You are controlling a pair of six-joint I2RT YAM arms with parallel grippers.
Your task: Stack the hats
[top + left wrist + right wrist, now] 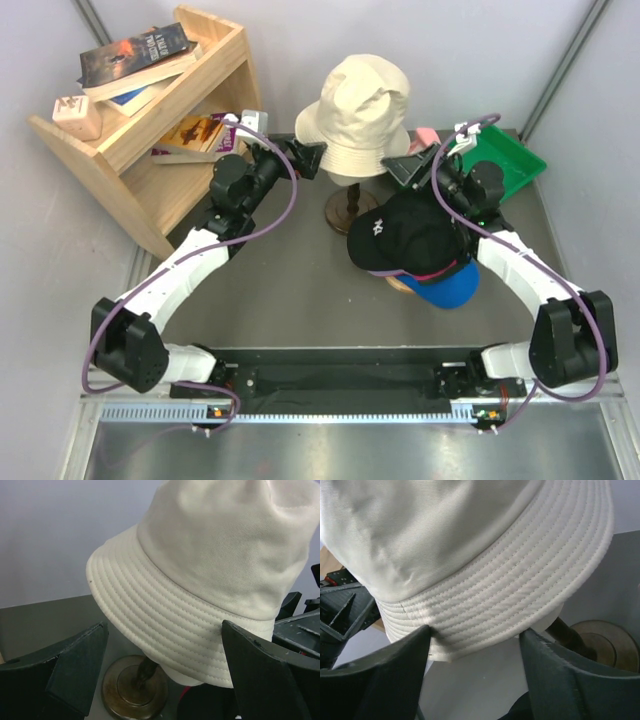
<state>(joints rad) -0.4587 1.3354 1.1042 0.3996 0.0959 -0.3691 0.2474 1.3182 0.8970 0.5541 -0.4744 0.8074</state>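
Since the black cap (pixel 405 235) already sits on the blue cap (pixel 452 288) pile at the worktop's (pixel 290 290) right, we figure most stacking's done. Only the cream bucket hat (pixel 355 105) is left, up on its stand (pixel 347 212). Left gripper (pixel 318 158) gapes wide beside the brim; right gripper (pixel 398 165) straddles it, not pinching yet.

A robotics lab cell: plain grey walls (pixel 450 40), a metal table (pixel 290 300), an aluminium mounting rail (pixel 340 412) at its edge.

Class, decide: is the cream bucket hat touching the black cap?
Apart. The top view shows bare table and the stand's base between the bucket hat and the black cap.
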